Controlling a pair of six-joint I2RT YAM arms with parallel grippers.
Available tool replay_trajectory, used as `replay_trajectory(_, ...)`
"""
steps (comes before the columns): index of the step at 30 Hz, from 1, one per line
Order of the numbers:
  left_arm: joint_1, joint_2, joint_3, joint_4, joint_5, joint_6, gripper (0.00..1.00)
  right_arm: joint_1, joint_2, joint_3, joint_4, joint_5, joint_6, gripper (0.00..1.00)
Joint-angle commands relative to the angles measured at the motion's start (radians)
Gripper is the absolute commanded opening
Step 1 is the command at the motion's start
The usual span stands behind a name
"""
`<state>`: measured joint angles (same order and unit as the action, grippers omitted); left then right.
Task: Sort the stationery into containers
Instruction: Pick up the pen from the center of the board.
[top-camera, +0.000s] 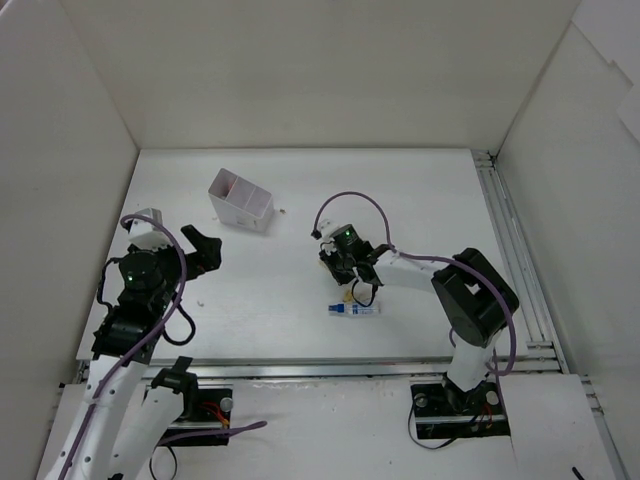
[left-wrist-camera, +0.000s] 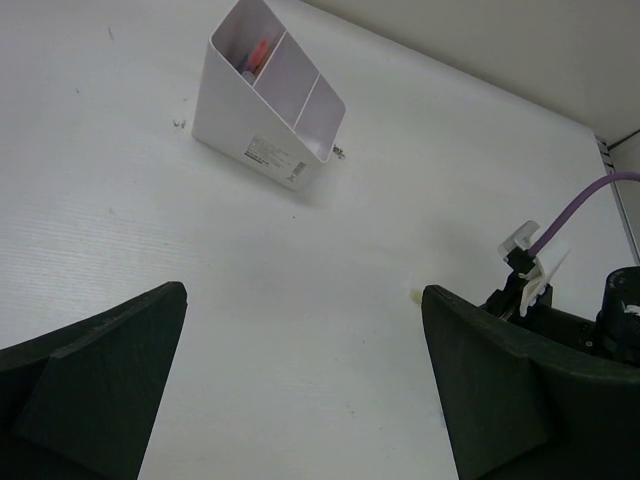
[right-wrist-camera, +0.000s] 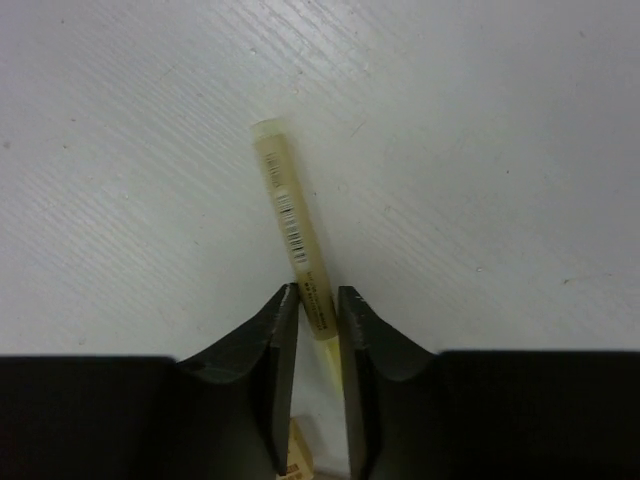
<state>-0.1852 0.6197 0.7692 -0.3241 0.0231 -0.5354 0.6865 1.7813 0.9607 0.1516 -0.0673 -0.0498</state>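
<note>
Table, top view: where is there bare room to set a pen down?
Bare: the far strip behind the white box; the middle, between left end effector and right end effector; the far right corner. Crowded: around the right end effector, by the yellow pen and tube.

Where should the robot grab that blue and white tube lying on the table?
Probably around its middle, coming straight down from above. The blue-and-white tube lies flat with its long side running left to right in the top view, so pinch across its narrow width.

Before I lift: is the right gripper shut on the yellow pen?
Shut: the right gripper pinches the yellow pen from both sides.
</note>
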Motion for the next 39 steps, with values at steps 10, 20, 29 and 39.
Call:
replay_trajectory(10, -0.003, 0.115, 0.055, 0.088, 0.095, -0.008, 1.00, -0.007, -0.166, -0.074, 0.219, 0.040, -0.031, 0.00)
replay_trajectory(20, -0.114, 0.287, 0.108, 0.263, 0.242, -0.061, 1.00, 0.028, -0.381, -0.123, 0.301, -0.120, -0.070, 0.00)
replay_trajectory(29, -0.290, 0.543, 0.242, 0.356, 0.161, -0.086, 1.00, 0.085, -0.444, -0.117, 0.327, -0.124, -0.027, 0.00)
replay_trajectory(39, -0.342, 0.621, 0.252, 0.421, 0.104, -0.120, 0.88, 0.128, -0.534, -0.195, 0.463, -0.063, 0.041, 0.00)
